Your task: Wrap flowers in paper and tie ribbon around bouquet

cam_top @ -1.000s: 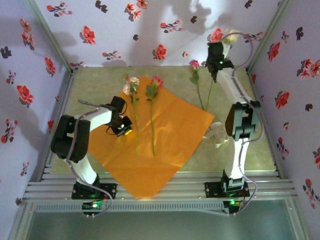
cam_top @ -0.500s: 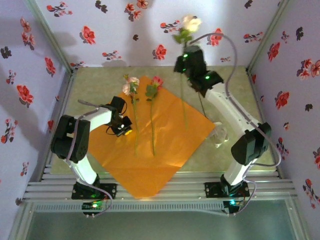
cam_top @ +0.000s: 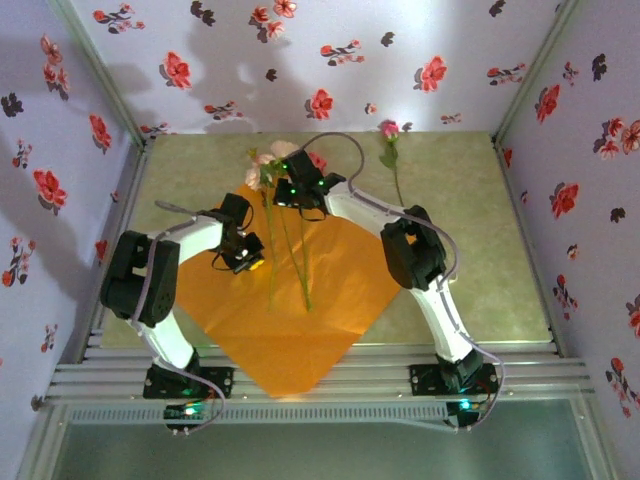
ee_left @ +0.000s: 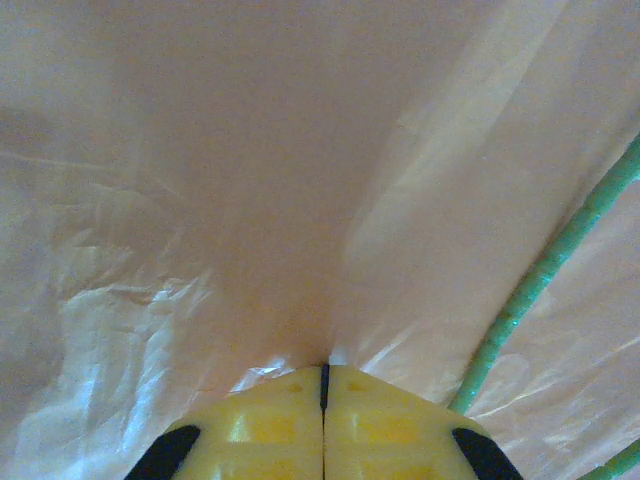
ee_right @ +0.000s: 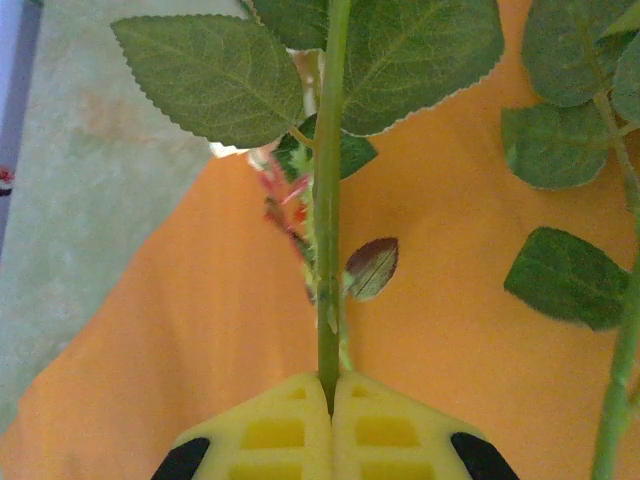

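- The orange paper (cam_top: 340, 270) lay flat on the green table (cam_top: 480, 230), turned like a diamond. Its near corner lay over the metal rails (cam_top: 520, 375) between the 2 arm bases.
- 2 of the flowers (cam_top: 303, 265) lay side by side on the paper, with their stems running toward the near edge and their pink blooms at the paper's far corner.
- The right arm was extended across to the left, and the right gripper (cam_top: 300, 192) hung over the far part of the paper.
- In the right wrist view, the right gripper (ee_right: 330, 385) was clamped on the green stem of a 3rd rose (ee_right: 327, 200), which ran straight out from between the yellow pads, with broad leaves further along it. Orange paper lay beneath it and bare table showed at the left.
- From above, the pale bloom (cam_top: 283, 150) of that rose sat just beside the blooms of the 2 lying flowers.
- A 4th pink rose (cam_top: 390, 130) lay on the bare table near the back wall, with its stem running down to the paper's right edge.
- The left gripper (cam_top: 245, 258) sat on the left part of the paper, just beside the nearest stem.
- In the left wrist view, the left gripper's yellow fingers (ee_left: 270, 430) were pressed together on a pinch of the paper, and creases ran into the seam between them. A knobbly green stem (ee_left: 545, 275) crossed at the right.
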Robot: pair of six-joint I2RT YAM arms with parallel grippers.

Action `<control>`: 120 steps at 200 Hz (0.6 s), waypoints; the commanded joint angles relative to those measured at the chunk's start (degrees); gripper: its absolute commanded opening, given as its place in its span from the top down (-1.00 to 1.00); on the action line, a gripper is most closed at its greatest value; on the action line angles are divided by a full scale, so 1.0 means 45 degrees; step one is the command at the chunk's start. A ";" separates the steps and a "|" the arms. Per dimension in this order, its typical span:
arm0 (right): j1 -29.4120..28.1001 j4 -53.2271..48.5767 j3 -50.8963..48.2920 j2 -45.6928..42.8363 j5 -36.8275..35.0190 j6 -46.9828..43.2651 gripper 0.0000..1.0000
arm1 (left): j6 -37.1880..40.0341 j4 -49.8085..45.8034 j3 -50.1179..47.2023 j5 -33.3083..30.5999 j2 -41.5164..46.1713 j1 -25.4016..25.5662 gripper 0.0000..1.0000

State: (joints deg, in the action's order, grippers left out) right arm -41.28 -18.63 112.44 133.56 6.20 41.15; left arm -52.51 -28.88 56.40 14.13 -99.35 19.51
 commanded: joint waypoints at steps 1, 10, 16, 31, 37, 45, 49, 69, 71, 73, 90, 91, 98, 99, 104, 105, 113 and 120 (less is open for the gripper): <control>0.0235 -0.0352 0.1418 0.0555 0.0061 0.0991 1.00 | -0.0050 -0.0359 -0.0461 0.0023 -0.0070 -0.0019 0.90; 0.0283 -0.0613 0.1762 0.0894 0.0027 0.1102 0.83 | -0.0069 -0.0350 -0.0483 0.0011 -0.0050 -0.0009 0.90; 0.0350 -0.0906 0.2040 0.1092 0.0091 0.1139 0.60 | -0.0076 -0.0344 -0.0500 0.0024 -0.0034 -0.0004 0.90; 0.0512 -0.1618 0.2490 0.1188 0.0286 0.1117 0.15 | -0.0096 -0.0357 -0.0483 0.0008 -0.0029 -0.0018 0.90; 0.0566 -0.1687 0.2394 0.0957 0.0293 0.0971 0.03 | -0.0105 -0.0359 -0.0464 0.0011 -0.0012 -0.0017 0.90; 0.0641 -0.1682 0.2121 0.0446 0.0082 0.0647 -0.08 | -0.0113 -0.0378 -0.0434 0.0023 0.0003 -0.0013 0.90; 0.0701 -0.1661 0.1933 0.0143 -0.0055 0.0459 -0.13 | -0.0110 -0.0360 -0.0425 0.0017 -0.0011 -0.0017 0.90; 0.1358 -0.1873 0.1003 -0.1252 -0.0445 -0.0669 -0.18 | -0.0165 -0.0359 -0.0406 0.0021 -0.0030 -0.0015 0.90; 0.1472 -0.1923 0.0890 -0.1376 -0.0455 -0.0799 -0.17 | -0.0157 -0.0359 -0.0405 0.0013 -0.0021 -0.0008 0.90; 0.1583 -0.1980 0.0784 -0.1495 -0.0473 -0.0929 -0.17 | -0.0169 -0.0368 -0.0405 0.0021 -0.0019 -0.0016 0.90; 0.2620 -0.2963 -0.0003 -0.2267 -0.0878 -0.2351 -0.12 | -0.0159 -0.0388 -0.0341 0.0015 -0.0002 -0.0018 0.90; 0.2693 -0.3034 -0.0054 -0.2292 -0.0893 -0.2437 -0.12 | -0.0163 -0.0383 -0.0334 0.0019 -0.0017 -0.0018 0.90; 0.3159 -0.3489 -0.0302 -0.2505 -0.1040 -0.3137 -0.11 | -0.0147 -0.0407 -0.0293 0.0020 -0.0030 -0.0017 0.90; 0.3246 -0.3551 -0.0340 -0.2518 -0.1081 -0.3240 -0.11 | -0.0147 -0.0412 -0.0290 0.0022 -0.0031 -0.0018 0.90; 0.3583 -0.3901 -0.0534 -0.2673 -0.1348 -0.3785 -0.11 | -0.0133 -0.0417 -0.0273 0.0009 -0.0031 -0.0008 0.90; 0.3653 -0.3942 -0.0583 -0.2690 -0.1401 -0.3886 -0.11 | -0.0130 -0.0417 -0.0271 0.0007 -0.0031 -0.0013 0.90; 0.4133 -0.4359 -0.0867 -0.2818 -0.1858 -0.4709 -0.15 | -0.0129 -0.0423 -0.0239 0.0022 -0.0055 -0.0008 0.90; 0.4570 -0.4806 -0.0900 -0.2735 -0.2113 -0.5274 -0.18 | -0.0154 -0.0399 -0.0229 0.0042 -0.0060 -0.0018 0.90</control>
State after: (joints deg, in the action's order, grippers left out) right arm -27.55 -30.94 111.31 123.24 3.51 30.63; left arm -52.53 -28.47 56.07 14.13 -99.07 19.51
